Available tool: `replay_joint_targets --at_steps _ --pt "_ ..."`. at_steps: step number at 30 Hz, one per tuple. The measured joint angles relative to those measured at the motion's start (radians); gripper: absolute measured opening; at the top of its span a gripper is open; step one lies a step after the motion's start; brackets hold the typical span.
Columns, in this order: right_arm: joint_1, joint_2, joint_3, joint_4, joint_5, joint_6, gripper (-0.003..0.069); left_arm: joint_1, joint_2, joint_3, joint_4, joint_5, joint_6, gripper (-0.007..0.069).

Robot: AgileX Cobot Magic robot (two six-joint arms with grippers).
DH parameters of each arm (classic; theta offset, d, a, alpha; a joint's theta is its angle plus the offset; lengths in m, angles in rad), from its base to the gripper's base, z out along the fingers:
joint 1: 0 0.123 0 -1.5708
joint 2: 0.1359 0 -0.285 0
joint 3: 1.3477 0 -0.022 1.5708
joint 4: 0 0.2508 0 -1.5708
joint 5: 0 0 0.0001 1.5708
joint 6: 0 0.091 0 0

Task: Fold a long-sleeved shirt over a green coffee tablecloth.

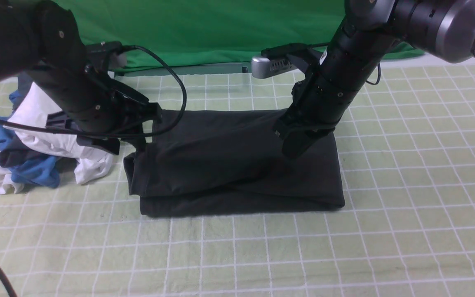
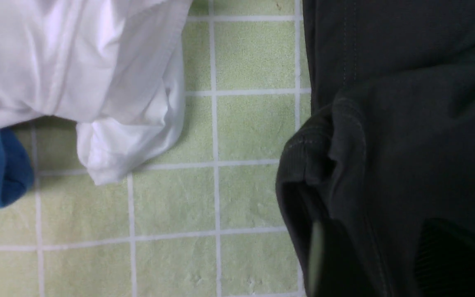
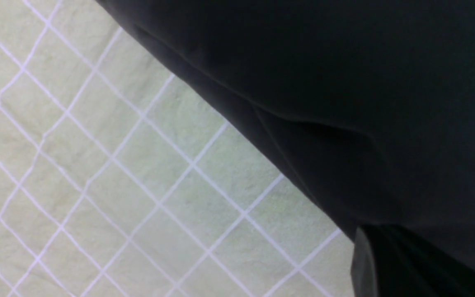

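The black long-sleeved shirt (image 1: 237,165) lies folded into a rectangle on the green coffee tablecloth (image 1: 406,206), a pale green cloth with white grid lines. My left gripper (image 1: 138,144) is at the shirt's left edge. In the left wrist view its fingers (image 2: 316,260) stand apart, and shirt fabric (image 2: 406,123) lies loose between them. My right gripper (image 1: 295,152) is above the right half of the shirt. In the right wrist view the black cloth (image 3: 344,82) lies below the gripper (image 3: 386,264), which is shut. No chest print shows.
A heap of garments sits left of the shirt: a white one (image 1: 56,144) and a blue one (image 1: 35,173), close to my left arm. The white garment (image 2: 97,82) ends about one grid square from the shirt's edge. A plain deep-green backdrop (image 1: 221,29) hangs behind.
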Motion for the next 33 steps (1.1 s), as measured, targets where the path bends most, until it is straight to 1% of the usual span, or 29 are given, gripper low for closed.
replay_joint_targets --at_steps 1,2,3,5,7,9,11,12,14,15,16,17,18,19,21,28,33 --pt "0.000 0.000 0.000 0.000 -0.004 0.000 0.0002 0.000 0.026 0.000 -0.003 -0.016 -0.002 0.0500" --pt "0.000 0.000 0.000 0.000 -0.005 0.000 0.0002 0.000 0.029 0.000 -0.004 -0.018 -0.003 0.0524" --pt "0.000 0.000 0.000 0.000 -0.006 0.000 0.0002 0.000 0.056 0.000 -0.005 -0.030 -0.003 0.0608" --pt "0.000 0.000 0.000 0.000 -0.006 -0.001 0.0001 0.000 0.089 0.000 -0.006 -0.043 -0.003 0.0662" --pt "0.000 0.000 0.000 0.000 -0.007 -0.001 0.0001 0.000 0.118 0.000 -0.006 -0.057 -0.004 0.0682" --pt "0.000 0.000 0.000 0.000 -0.007 -0.001 0.0001 0.000 0.135 0.000 -0.006 -0.065 -0.004 0.0683" --pt "0.000 0.000 0.000 0.000 -0.007 -0.001 0.0001 0.000 0.141 0.000 -0.008 -0.069 -0.003 0.0636" --pt "0.000 0.000 0.000 0.000 -0.007 -0.001 0.0001 0.000 0.141 0.000 -0.009 -0.072 -0.003 0.0595" --pt "0.000 0.000 0.000 0.000 -0.007 -0.001 0.0001 0.000 0.139 0.000 -0.012 -0.083 0.003 0.0466" --pt "0.000 0.000 0.000 0.000 -0.008 -0.001 0.0001 0.000 0.139 0.000 -0.013 -0.085 0.008 0.0414" --pt "0.000 0.000 0.000 0.000 -0.008 -0.001 0.0001 0.000 0.139 0.000 -0.015 -0.090 0.025 0.0338" --pt "0.000 0.000 0.000 0.000 -0.008 0.000 0.0001 0.000 0.139 0.000 -0.026 -0.098 0.065 0.0165" --pt "0.000 0.000 0.000 0.000 -0.008 0.000 0.0001 0.000 0.139 0.000 -0.041 -0.103 0.096 0.0102" --pt "0.000 0.000 0.000 0.000 -0.008 0.000 0.0001 0.000 0.139 0.000 -0.055 -0.107 0.126 0.0071" --pt "0.000 0.000 0.000 0.000 -0.008 0.000 0.0001 0.000 0.139 -0.011 -0.071 -0.103 0.159 0.0043" --pt "0.000 0.000 0.000 0.000 -0.009 0.000 0.0001 0.000 0.139 -0.125 -0.069 -0.038 0.183 0.0041" --pt "0.000 0.000 0.000 0.000 -0.012 0.000 0.0001 0.000 0.141 -0.130 -0.043 -0.097 0.168 0.0041"
